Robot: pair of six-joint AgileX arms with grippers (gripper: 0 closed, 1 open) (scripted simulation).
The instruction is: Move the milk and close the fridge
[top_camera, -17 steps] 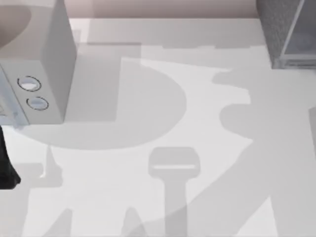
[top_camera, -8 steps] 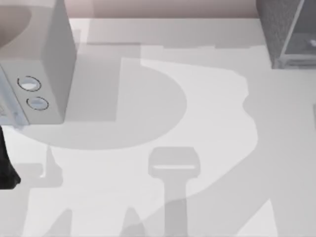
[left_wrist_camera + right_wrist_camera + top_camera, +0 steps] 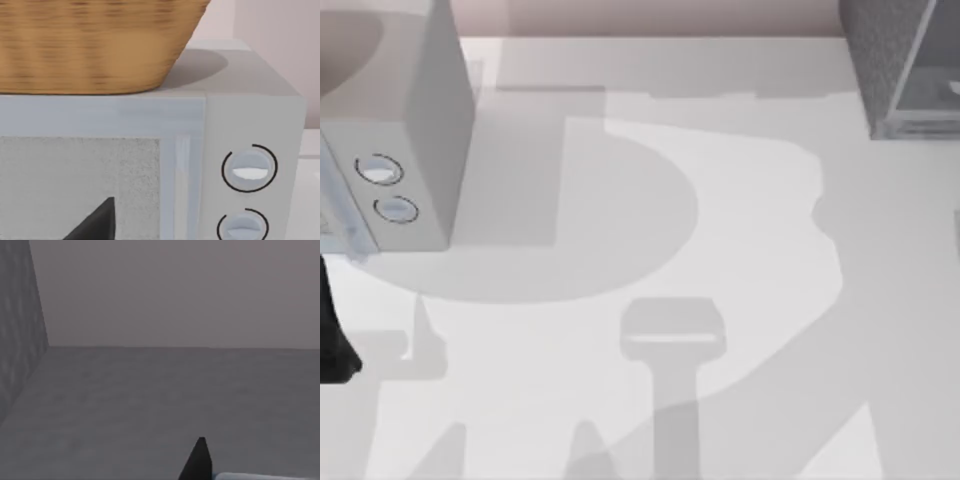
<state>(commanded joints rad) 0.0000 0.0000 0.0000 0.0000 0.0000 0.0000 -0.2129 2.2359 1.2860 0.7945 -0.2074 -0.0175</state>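
a thin pale blue sliver (image 3: 260,476), which i am taking for the top of the small blue-and-white milk carton, is showing in the right wrist view, right beside the dark tip of the right pincer (image 3: 199,464). the two are lying so close that the carton is probably being carried or set down, but i cannot tell whether this pincer is spread or pinching it. around them the dim grey floor and walls are reading as the inside of the large dark grey speckled fridge (image 3: 880,60), standing at the far right corner of the white counter (image 3: 720,200). the arm is likely reaching in to place the milk, so the closing is not yet done. the left pincer (image 3: 95,225) is idling at the counter's left edge, facing the smooth pale grey box with two round dials (image 3: 420,130) that is carrying a woven tan basket (image 3: 90,45); its state cannot be told.
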